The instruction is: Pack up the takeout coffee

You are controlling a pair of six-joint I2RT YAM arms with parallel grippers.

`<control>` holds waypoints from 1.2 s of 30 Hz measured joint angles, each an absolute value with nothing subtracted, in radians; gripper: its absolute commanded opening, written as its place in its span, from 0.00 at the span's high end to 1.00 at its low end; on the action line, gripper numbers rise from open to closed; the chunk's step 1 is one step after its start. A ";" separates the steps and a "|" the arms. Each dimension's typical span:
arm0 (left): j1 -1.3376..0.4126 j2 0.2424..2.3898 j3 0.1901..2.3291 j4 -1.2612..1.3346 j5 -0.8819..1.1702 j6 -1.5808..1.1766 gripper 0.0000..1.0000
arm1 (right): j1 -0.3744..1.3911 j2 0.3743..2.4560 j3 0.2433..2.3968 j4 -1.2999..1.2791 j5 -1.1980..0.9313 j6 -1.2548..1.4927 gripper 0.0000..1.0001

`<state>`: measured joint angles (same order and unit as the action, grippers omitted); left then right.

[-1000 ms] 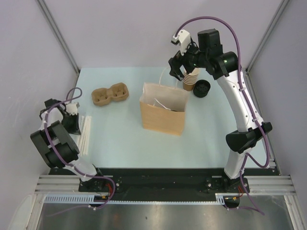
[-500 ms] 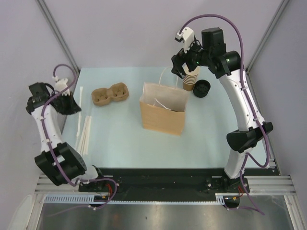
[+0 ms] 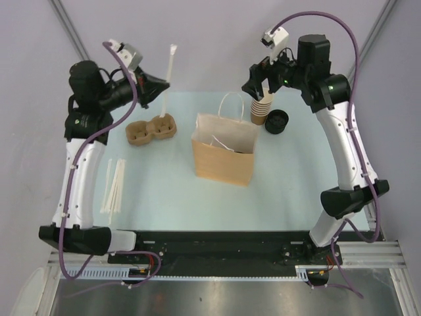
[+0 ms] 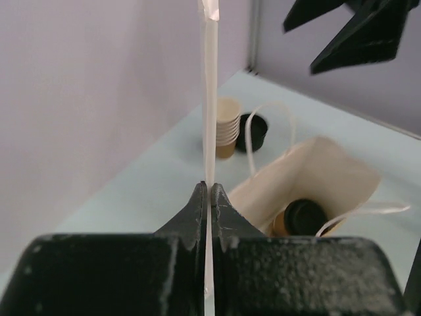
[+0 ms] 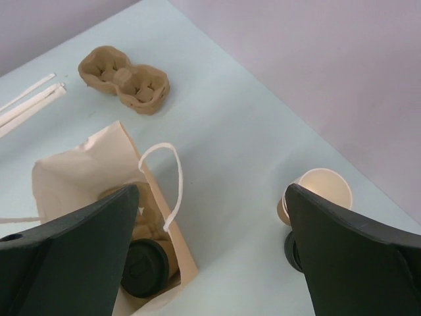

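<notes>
L gripper (image 4: 208, 192): jaws together, clamped on a paper-wrapped straw (image 4: 209, 99). The straw stands upright out of the tips, and the whole thing is held high off the table (image 3: 158, 191). From the top cam a 2-cup pulp carrier (image 3: 151, 128) lies roughly under this gripper. The loose straws (image 3: 113, 186) lie nearer the arm base, well apart from it.

Ahead of and below the L tips, to their right, is the paper bag (image 4: 316, 171) with its mouth open. The takeout coffee (image 4: 306, 216) sits inside with its black lid up. Past the bag, just right of the straw line, is the lidless cup stack (image 4: 228, 125), with the black lids (image 4: 253, 130) just beside it.

R gripper (image 5: 212, 191): fingers (image 5: 72, 257) wide apart, nothing between them. It hovers over the far end of the table.
- The bag mouth is below its left finger, and the coffee lid shows in the bag corner nearest that finger.
- The cup stack is below the right finger, with the top cup's mouth showing.
- The lids there are mostly hidden by that finger.
- Farther out, the carrier and then the loose straws lie at the wrist cam's upper left.
</notes>
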<state>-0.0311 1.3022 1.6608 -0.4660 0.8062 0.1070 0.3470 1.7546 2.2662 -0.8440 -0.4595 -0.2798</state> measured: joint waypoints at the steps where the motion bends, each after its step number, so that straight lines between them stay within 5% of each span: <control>1: -0.073 1.324 1.692 -0.434 0.816 0.099 1.00 | 0.344 1.730 2.245 -0.833 -0.461 -0.277 0.00; 17: -0.423 1.653 1.964 -0.410 0.963 0.185 1.00 | 0.244 1.434 1.942 -0.778 -0.435 -0.234 0.01; 36: -0.461 1.655 1.661 -0.564 0.847 0.384 0.99 | 0.177 1.373 1.832 -0.778 -0.466 -0.179 0.00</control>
<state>-0.4614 1.6554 1.6611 -0.5636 0.8471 0.3840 0.1772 1.3727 1.8320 -0.7784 -0.4656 -0.1787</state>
